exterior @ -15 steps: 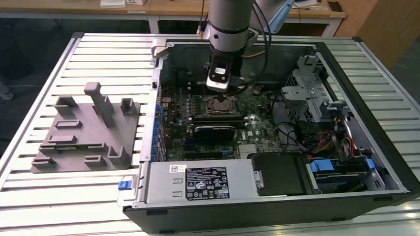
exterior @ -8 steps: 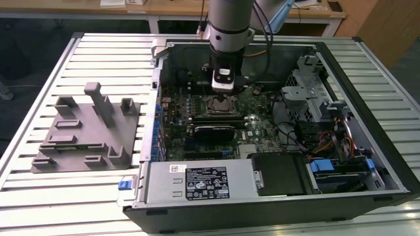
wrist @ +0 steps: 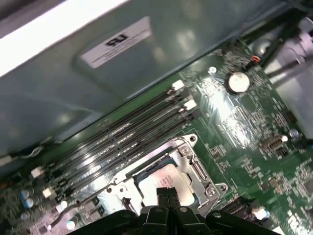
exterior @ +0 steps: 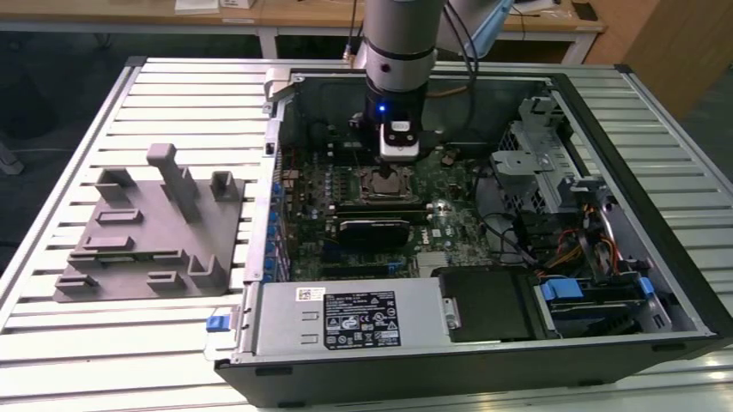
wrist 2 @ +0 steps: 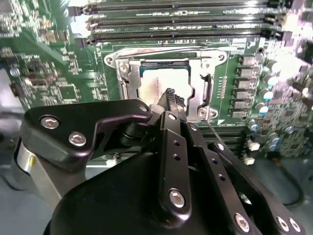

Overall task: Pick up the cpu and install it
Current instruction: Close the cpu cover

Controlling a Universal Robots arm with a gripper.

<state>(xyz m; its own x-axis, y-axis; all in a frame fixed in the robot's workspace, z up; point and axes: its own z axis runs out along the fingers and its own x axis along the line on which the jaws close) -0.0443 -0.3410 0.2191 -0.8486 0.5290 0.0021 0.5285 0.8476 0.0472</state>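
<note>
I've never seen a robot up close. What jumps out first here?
A robot arm reaching down into an open computer case on the table. Its gripper hangs shut above the silvery cpu, which lies in the socket. A grey fixture sits on the exterior view's left.

cpu (wrist 2: pixel 161 81) in its socket (wrist 2: pixel 124 83) inside the case (exterior: pixel 481 365), fixture (exterior: pixel 149 232) to the exterior view's left
</note>
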